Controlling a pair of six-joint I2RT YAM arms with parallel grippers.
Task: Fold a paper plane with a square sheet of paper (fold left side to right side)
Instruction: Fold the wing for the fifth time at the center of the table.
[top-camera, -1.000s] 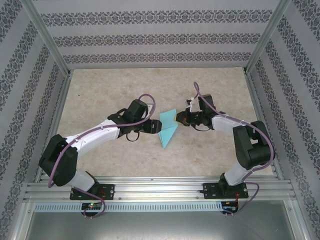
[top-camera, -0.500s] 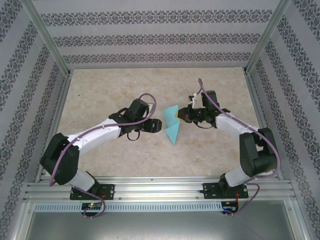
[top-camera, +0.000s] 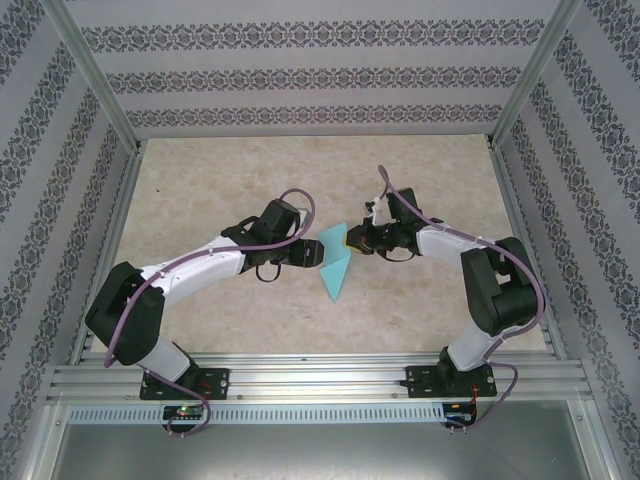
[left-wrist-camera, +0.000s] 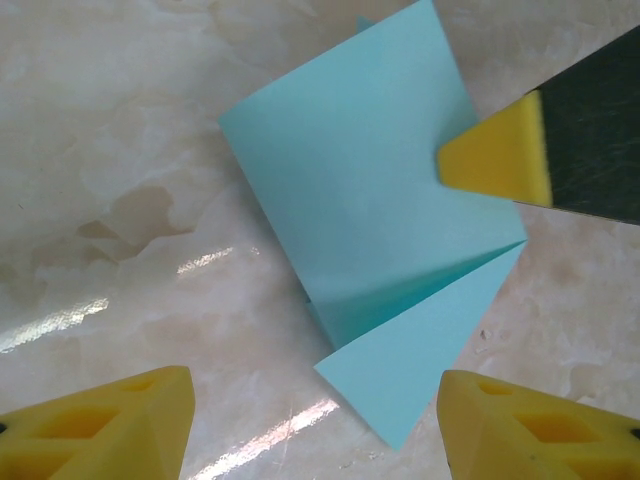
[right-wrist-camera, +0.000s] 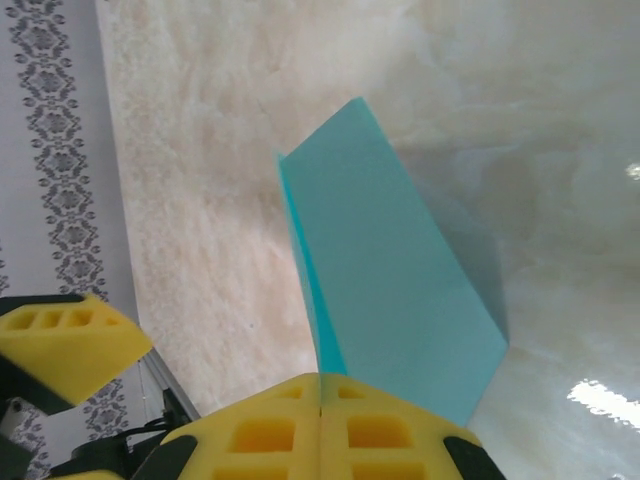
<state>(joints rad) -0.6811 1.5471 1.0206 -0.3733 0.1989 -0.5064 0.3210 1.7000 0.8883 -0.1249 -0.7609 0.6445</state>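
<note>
Right pincer (left-wrist-camera: 497, 150) pad on folded paper (left-wrist-camera: 350, 190) edge.

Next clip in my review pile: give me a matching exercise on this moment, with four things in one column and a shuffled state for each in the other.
Column one:
1. left end effector
2. right end effector
3. thin light turquoise folded sheet of paper
4. beige marbled table top

Column two:
A. shut on an edge of the paper
B. creased, partly lifted off the surface
C. open, jaws standing apart
D. glossy, with streaks of glare

Pairs: 1-C, 2-A, 3-B, 4-D
</note>
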